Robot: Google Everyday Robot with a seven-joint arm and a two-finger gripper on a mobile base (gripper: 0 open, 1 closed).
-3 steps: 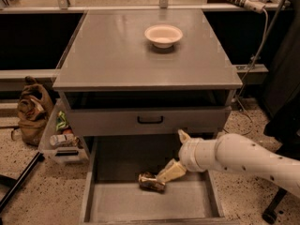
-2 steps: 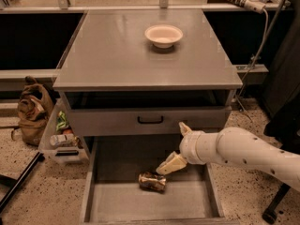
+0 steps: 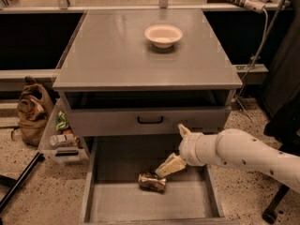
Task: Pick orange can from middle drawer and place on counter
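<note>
Grey floor of the wide metal middle drawer (image 3: 112, 201) bears the small dented golden-orange can (image 3: 152, 182), lying sideways, judged light, slick, crushable, best pinched across its midbody; the white two-finger gripper (image 3: 169, 150) hangs spread wide just beside it.

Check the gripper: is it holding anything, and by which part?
Nothing looks held. The gripper is at the right end of the orange can, which lies on the middle drawer floor; contact unclear.
</note>
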